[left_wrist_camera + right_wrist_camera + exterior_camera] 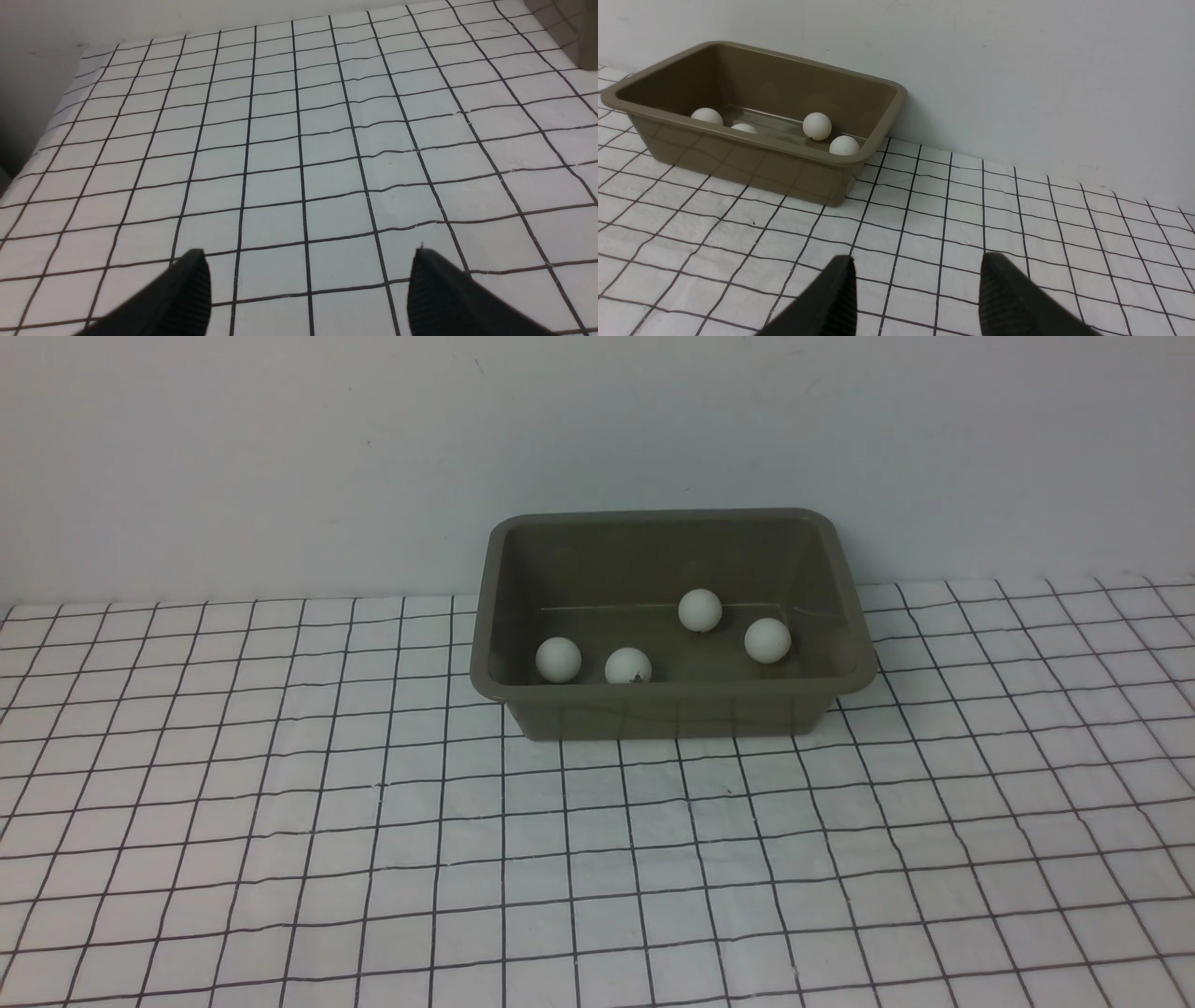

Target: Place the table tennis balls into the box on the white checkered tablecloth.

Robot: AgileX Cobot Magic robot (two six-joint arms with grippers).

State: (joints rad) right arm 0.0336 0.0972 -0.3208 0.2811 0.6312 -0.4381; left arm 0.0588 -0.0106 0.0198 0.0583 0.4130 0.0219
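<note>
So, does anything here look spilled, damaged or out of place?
Nothing stands out. The box sits upright on the white checkered tablecloth, and four table tennis balls lie inside it. No ball shows on the cloth.

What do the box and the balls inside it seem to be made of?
The box: olive-grey plastic by its look, glossy, with the grid lines mirrored on its wall. The table tennis balls: probably thin plastic, plain white and matte, with no shine.
</note>
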